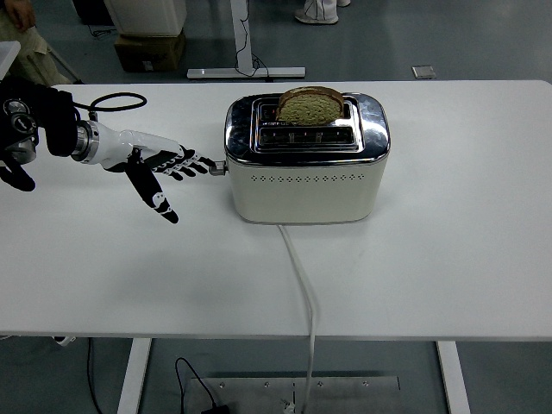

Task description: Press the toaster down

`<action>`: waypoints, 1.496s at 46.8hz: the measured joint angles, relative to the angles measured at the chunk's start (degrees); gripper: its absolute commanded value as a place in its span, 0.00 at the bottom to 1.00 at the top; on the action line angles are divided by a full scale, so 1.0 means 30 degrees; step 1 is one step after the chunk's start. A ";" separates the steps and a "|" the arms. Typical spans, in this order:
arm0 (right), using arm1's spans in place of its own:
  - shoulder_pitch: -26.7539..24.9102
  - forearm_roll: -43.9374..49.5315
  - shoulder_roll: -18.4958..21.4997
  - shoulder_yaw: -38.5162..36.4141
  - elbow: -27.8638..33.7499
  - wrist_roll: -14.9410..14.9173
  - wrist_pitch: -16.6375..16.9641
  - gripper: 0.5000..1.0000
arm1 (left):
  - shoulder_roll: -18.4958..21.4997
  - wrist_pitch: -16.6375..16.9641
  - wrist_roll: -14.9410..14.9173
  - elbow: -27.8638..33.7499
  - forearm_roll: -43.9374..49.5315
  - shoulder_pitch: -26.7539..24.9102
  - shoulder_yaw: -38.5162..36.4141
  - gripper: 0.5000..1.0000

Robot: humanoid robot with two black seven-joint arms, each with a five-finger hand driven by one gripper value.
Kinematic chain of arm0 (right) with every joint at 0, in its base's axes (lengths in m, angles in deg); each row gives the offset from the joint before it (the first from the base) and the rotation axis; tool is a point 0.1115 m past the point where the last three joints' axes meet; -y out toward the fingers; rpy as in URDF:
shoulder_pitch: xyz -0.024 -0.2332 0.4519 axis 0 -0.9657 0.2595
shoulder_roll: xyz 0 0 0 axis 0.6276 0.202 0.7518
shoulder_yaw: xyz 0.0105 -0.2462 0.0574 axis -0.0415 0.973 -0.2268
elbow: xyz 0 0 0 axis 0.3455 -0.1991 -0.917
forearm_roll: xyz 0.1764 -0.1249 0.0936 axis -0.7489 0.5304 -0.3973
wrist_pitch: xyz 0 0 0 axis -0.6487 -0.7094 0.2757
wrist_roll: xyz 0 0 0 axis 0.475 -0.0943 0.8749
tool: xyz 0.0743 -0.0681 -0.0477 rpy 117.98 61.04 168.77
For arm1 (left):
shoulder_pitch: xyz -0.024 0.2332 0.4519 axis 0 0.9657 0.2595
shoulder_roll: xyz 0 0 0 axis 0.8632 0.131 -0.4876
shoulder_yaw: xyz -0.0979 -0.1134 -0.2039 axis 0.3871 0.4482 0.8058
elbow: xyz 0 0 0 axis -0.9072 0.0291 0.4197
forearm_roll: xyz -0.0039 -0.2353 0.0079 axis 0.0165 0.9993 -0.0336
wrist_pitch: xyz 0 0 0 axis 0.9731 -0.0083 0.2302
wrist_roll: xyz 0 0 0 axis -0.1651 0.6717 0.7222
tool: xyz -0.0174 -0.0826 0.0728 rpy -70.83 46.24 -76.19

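Toaster [306,164] at table [448,250] centre; bread slice [310,105] sits low in slot. Left hand [159,164] flat, fingers extended, grasping nothing, fingertips [207,164] on side lever [217,169]. Drive lever straight downward, avoid sideways push, maintain pressure until latch engages.

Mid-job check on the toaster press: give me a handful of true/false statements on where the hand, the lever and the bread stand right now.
1. The left hand has its fingertips at the lever on the toaster's left end. True.
2. The slice of bread stands fully out of the slot. False: it sits low, with a good part of it still above the slot.
3. The hand is clenched into a fist. False: the fingers are stretched out towards the lever, thumb pointing down.
4. The toaster's cord runs from its front towards the table's near edge. True.
5. The right hand is pressing the toaster's top. False: no right hand is in view.
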 measured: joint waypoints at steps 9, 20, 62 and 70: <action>-0.0024 -0.0021 0.0000 -0.0008 0.0000 0.0000 0.0004 1.00 | -0.0316 0.0218 0.0042 -0.0200 0.0000 0.0391 0.0016 1.00; -0.0030 -0.0017 0.0000 -0.0021 0.0000 0.0000 0.0012 1.00 | -0.0510 0.0404 0.0094 -0.0443 0.0004 0.0814 0.0036 1.00; -0.0074 -0.0009 0.0000 0.0001 0.0001 0.0001 0.0014 1.00 | -0.0002 0.0773 0.0178 -0.0865 0.0051 0.1932 0.0066 1.00; -0.0043 0.0000 0.0000 0.0001 0.0001 0.0028 0.0011 1.00 | 0.0820 0.0699 0.0189 -0.0804 0.0595 0.1938 0.0088 1.00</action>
